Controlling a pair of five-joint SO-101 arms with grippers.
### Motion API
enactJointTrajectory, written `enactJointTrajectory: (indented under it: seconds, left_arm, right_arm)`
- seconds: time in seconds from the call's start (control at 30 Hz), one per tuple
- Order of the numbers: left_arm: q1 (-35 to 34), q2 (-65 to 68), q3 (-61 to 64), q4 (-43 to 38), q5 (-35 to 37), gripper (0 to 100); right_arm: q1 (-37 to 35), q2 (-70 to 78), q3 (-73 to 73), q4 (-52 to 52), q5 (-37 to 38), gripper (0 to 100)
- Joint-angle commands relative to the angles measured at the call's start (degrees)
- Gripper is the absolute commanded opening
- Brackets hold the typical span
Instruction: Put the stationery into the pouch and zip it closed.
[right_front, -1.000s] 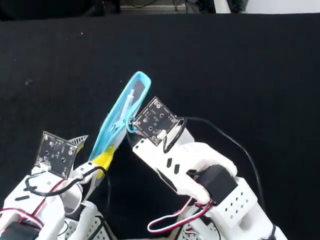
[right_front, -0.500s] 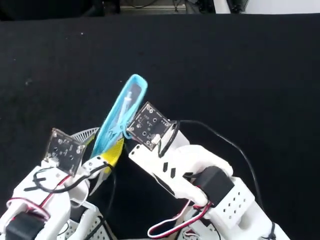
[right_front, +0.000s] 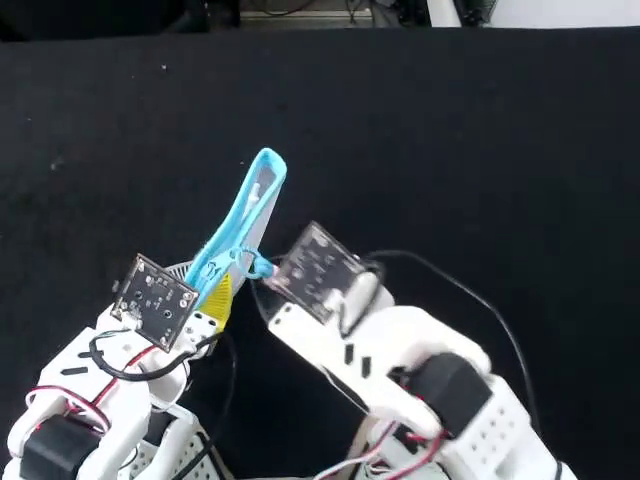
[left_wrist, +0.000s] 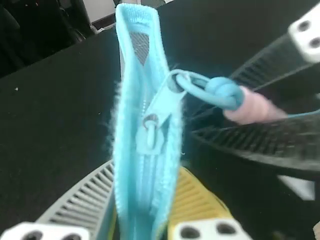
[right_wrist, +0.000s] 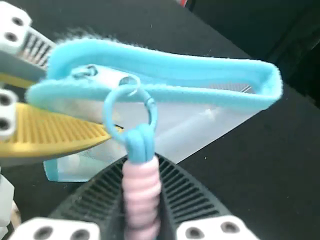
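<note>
My left hand (right_front: 215, 292) is pressed onto the near end of the pouch (right_front: 246, 212), with the yellow finger (left_wrist: 196, 200) on one side and the grey ribbed finger (left_wrist: 82, 197) on the other, so the light blue fabric is pinched between them. The pouch stands on its narrow edge with the zip side up and slants away from me over the black table (right_front: 480, 130); I cannot tell whether its far end touches the table. Its walls are a pale see-through mesh edged in blue; a slim pale object (right_front: 262, 190) shows through near the far end, too blurred for me to name.

My right hand (right_front: 264, 272) is just beside my left, at the pouch's flank; its two black ribbed fingers (right_wrist: 185, 200) are pinched on the pink bead (right_wrist: 141, 186) of the pull cord (right_wrist: 131, 112). The cord is a blue loop, knotted right above the bead and threaded through a small ring on the zip slider (left_wrist: 150, 131); it runs straight from the bead to the slider, sideways off the pouch's top edge. In the high view the cord meets the zip toward the end my left hand grips, well short of the far tip. I cannot tell which stretch of the zip is shut, but the blue edges stand apart toward the far end.
</note>
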Motion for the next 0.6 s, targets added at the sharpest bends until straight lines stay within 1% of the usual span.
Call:
enactJointTrajectory:
  seconds: [0.0, 0.07, 0.2, 0.4, 0.57]
  left_arm:
    - [0.7, 0.6, -0.1, -0.4, -0.7, 3]
    - [0.7, 0.6, 0.0, -0.4, -0.7, 3]
    - [0.7, 0.6, 0.0, -0.4, -0.7, 3]
    - [0.7, 0.6, 0.0, -0.4, -0.7, 3]
    - [0.7, 0.6, 0.0, -0.4, -0.7, 3]
  right_arm:
    - [-0.4, -2.4, -1.4, 0.1, -0.5, 13.4]
    - [-0.4, -2.5, -1.2, -0.4, -0.6, 16.3]
    - [-0.5, -2.8, -1.3, -2.5, -0.6, 15.2]
    - [-5.5, -2.9, -0.9, -5.8, -0.5, 15.5]
    - [-6.0, -4.2, 0.1, -6.4, -0.2, 15.5]
